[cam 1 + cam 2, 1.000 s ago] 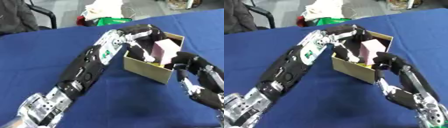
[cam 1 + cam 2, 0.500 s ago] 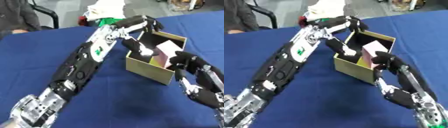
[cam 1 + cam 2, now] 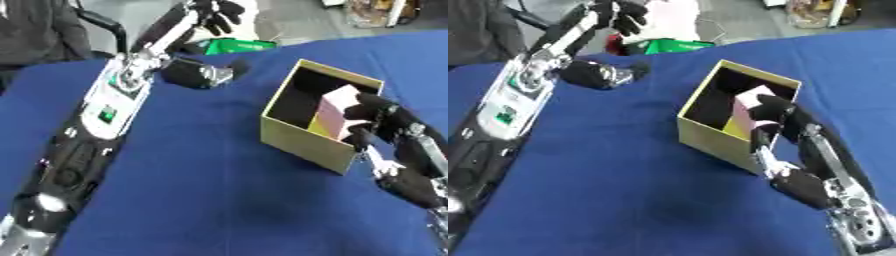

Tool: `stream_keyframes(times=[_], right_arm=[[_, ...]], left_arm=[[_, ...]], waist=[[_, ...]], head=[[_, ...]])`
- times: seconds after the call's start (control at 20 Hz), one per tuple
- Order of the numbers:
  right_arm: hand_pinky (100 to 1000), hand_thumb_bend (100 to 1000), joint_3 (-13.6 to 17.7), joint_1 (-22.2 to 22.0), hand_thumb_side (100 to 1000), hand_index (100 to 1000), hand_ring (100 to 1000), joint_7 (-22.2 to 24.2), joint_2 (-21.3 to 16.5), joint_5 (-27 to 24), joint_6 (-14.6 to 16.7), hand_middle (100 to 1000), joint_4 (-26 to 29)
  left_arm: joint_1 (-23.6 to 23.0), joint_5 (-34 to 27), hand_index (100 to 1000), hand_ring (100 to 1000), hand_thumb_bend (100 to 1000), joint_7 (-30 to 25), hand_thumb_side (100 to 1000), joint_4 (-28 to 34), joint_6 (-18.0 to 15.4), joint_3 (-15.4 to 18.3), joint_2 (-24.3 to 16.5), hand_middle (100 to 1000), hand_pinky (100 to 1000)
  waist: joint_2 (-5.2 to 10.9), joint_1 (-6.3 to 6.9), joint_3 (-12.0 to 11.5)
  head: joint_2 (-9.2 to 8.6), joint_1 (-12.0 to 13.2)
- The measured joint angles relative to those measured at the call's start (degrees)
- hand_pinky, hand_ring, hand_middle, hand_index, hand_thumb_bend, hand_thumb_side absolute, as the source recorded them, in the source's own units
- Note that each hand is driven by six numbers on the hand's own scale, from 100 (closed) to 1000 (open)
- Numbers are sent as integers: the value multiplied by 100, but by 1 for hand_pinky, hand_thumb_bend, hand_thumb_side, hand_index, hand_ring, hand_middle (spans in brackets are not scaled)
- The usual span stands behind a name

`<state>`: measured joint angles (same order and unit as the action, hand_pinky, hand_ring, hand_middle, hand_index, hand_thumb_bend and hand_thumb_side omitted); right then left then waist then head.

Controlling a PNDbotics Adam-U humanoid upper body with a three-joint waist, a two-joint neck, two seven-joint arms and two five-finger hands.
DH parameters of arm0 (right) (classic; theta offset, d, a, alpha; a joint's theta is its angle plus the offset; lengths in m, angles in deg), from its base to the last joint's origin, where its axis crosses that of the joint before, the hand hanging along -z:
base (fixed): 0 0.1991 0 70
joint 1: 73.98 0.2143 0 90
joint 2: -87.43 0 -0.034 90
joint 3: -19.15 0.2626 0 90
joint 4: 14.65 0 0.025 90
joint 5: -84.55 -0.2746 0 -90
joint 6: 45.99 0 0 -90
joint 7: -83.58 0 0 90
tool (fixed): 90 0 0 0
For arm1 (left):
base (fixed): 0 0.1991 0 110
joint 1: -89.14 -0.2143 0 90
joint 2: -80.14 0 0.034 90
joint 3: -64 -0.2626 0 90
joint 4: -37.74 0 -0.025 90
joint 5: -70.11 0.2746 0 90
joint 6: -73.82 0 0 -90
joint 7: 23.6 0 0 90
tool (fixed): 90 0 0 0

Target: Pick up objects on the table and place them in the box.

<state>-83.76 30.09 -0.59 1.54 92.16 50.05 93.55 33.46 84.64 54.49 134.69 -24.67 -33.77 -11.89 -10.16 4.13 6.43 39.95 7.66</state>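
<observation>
- Left hand [image 3: 214, 10] raised at the top edge of both views, past the far edge of the table, above a green thing [image 3: 229, 46] lying there; fingers open, thumb well apart, nothing seen in them.
- Left arm [image 3: 114, 102] runs in a long diagonal from the lower left corner up across the blue tablecloth [image 3: 201, 190].
- Right hand [image 3: 770, 116] at the near right side of the box [image 3: 297, 142], fingers curled over the rim and lying against the pink block [image 3: 331, 109]; whether they actually clasp the block, cannot tell.
- Right forearm [image 3: 824, 165] comes in from the lower right corner, just beside the box's right wall.
- Box: yellowish card, open top, dark inside, sitting right of centre on the cloth, one corner turned toward the camera.
- Pink block stands inside the box against its right wall, top poking above the rim; a yellow patch [image 3: 318, 129] shows at its foot.
- Left hand well apart from box and block; right hand touching both.
</observation>
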Motion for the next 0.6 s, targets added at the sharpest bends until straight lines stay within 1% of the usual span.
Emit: stream_keyframes(times=[0.15, 0.3, 0.4, 0.6], right_arm=[[735, 100, 61, -7, 434, 908, 800, -75, 0, 34, -13, 743, 18], [735, 100, 105, -52, 433, 908, 800, -138, 0, 50, -18, 743, 23], [735, 100, 138, -52, 432, 908, 800, -174, 0, 65, -18, 742, 23], [734, 100, 167, -53, 432, 908, 800, -228, 0, 83, -14, 742, 24]], left_arm=[[-639, -261, 844, 698, 413, 294, 442, 370, 108, 181, 10, 690, 677], [-1105, -410, 844, 697, 411, 462, 456, 500, 164, 283, 168, 687, 672], [-1351, -468, 843, 695, 415, 537, 462, 524, 164, 325, 314, 684, 669], [-1672, -574, 842, 696, 424, 653, 483, 542, 113, 364, 529, 684, 668]], waist=[[-38, -15, -94], [-45, -36, -189], [-59, -35, -235], [-80, -40, -340]], head=[[22, -21], [34, -30], [36, -36], [57, -50]])
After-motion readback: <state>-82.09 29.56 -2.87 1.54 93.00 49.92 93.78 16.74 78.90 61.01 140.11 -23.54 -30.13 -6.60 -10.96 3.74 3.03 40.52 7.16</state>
